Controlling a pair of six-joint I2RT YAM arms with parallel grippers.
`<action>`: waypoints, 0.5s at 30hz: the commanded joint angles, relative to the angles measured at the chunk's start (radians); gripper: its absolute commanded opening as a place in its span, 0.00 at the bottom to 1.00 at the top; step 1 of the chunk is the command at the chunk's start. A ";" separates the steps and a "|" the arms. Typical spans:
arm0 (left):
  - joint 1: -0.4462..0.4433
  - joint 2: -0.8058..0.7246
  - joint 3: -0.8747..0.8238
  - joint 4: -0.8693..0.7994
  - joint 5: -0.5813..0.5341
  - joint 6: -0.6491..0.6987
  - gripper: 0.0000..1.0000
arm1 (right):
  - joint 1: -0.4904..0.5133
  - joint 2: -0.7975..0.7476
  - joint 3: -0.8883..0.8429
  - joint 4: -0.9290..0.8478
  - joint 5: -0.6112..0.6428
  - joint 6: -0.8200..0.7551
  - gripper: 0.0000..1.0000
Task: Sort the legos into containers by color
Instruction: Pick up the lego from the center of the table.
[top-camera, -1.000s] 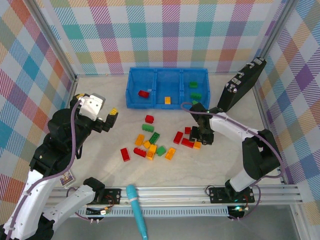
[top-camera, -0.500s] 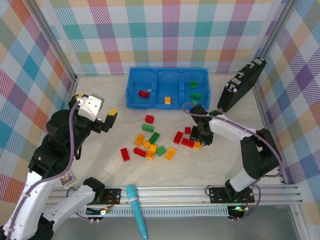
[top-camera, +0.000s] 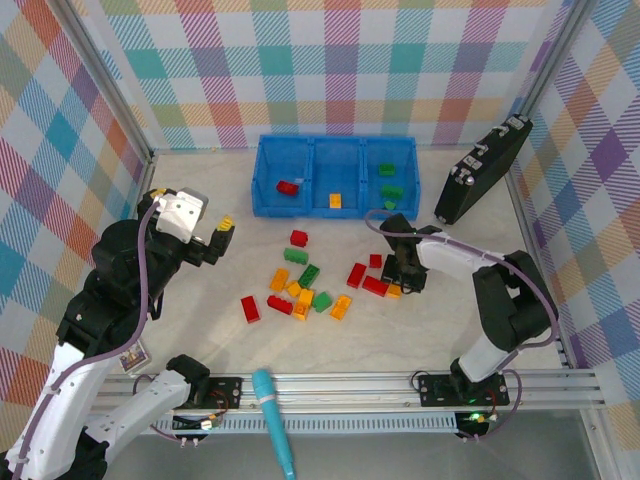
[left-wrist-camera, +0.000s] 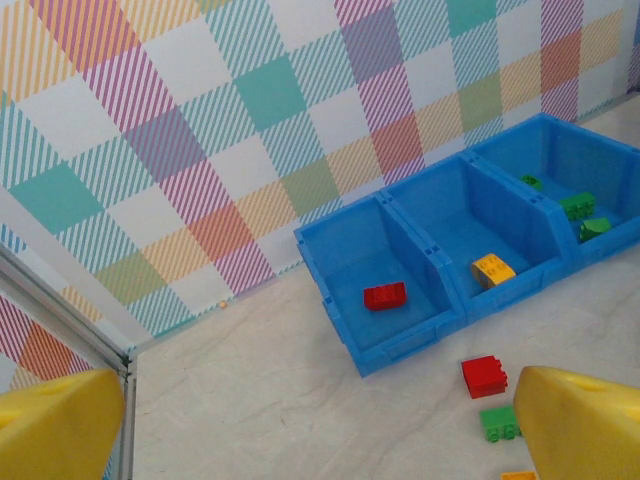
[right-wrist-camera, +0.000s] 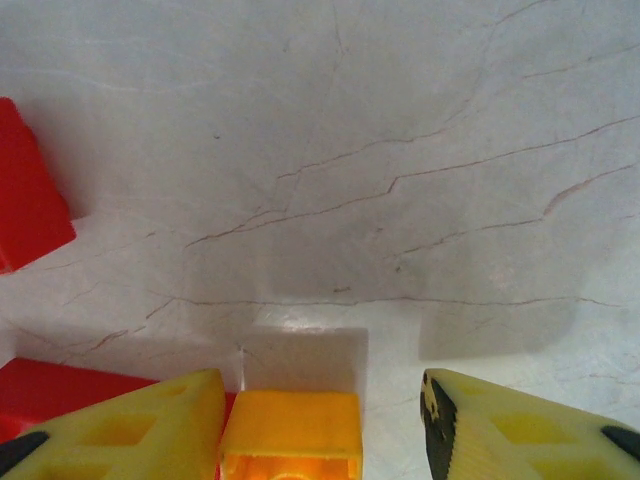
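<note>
The blue containers bin stands at the back, with a red lego in its left compartment, an orange one in the middle and green ones on the right. Several loose legos lie mid-table. My right gripper is down at the table, open. An orange lego sits between its fingers, against the left finger and clear of the right one. Red legos lie beside it. My left gripper hangs wide open and empty at the left, looking toward the bin.
A black case leans against the right wall behind my right arm. A teal marker lies across the front rail. Patterned walls and metal posts close in the table on three sides.
My right gripper's jaws have narrowed slightly around the orange lego and the right arm has shifted a little. The left arm has not moved.
</note>
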 joint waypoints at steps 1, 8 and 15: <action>-0.013 -0.005 -0.003 0.009 0.006 -0.006 1.00 | -0.009 0.021 -0.012 0.020 -0.006 0.024 0.55; -0.013 -0.014 -0.007 0.008 0.004 -0.005 1.00 | -0.007 0.022 -0.051 0.031 -0.038 0.035 0.50; -0.012 -0.017 -0.016 0.013 0.004 -0.006 1.00 | -0.005 -0.022 -0.111 0.017 -0.057 0.047 0.42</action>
